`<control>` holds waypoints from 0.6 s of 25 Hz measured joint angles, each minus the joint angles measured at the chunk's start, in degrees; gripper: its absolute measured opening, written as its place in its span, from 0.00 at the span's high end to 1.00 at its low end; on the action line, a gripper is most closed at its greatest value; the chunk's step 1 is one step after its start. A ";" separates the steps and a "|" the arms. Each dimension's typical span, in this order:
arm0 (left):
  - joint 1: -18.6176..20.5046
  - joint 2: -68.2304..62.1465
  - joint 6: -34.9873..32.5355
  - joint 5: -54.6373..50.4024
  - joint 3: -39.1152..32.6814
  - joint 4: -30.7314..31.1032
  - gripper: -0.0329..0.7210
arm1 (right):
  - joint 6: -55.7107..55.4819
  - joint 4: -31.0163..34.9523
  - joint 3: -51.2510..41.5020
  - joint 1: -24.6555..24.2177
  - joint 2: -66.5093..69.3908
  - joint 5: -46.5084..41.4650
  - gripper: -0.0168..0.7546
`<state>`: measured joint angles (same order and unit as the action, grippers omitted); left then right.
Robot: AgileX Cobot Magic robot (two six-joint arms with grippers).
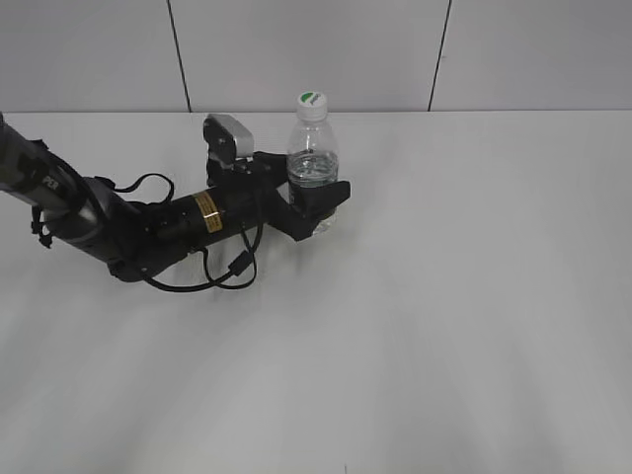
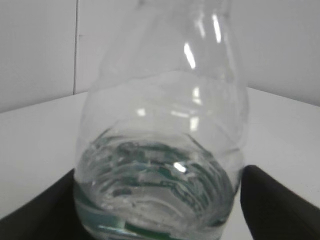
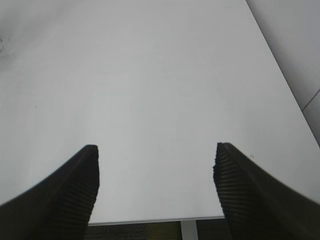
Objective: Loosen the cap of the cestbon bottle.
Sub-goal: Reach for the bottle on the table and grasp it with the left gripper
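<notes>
The cestbon bottle (image 1: 313, 163) stands upright on the white table, clear and partly filled with water, with its white cap (image 1: 311, 104) with a green patch on top. My left gripper (image 1: 318, 202) is shut on the bottle's lower body, its black fingers on both sides. In the left wrist view the bottle (image 2: 165, 150) fills the frame between the fingers (image 2: 160, 210); the green label shows at its base. My right gripper (image 3: 156, 185) is open and empty over bare table near the right edge; it is out of the exterior view.
The left arm (image 1: 148, 222) with its cables lies low across the table's left side. A panelled wall (image 1: 316, 49) runs behind the table. The table's right edge (image 3: 150, 220) shows under the right gripper.
</notes>
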<state>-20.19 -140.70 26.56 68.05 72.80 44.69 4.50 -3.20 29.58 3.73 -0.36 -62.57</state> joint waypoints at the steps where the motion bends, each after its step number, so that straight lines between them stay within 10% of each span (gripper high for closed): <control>1: 0.00 -0.45 0.61 0.00 0.45 0.19 0.22 | 0.00 0.00 0.00 0.00 0.00 0.00 0.27; 15: -0.08 -1.40 2.27 -1.89 2.34 0.69 0.23 | 0.00 0.05 0.00 0.00 0.00 0.00 0.27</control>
<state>-20.27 -142.10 28.83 66.16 75.13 45.38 4.50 -3.15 29.58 3.73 -0.36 -62.57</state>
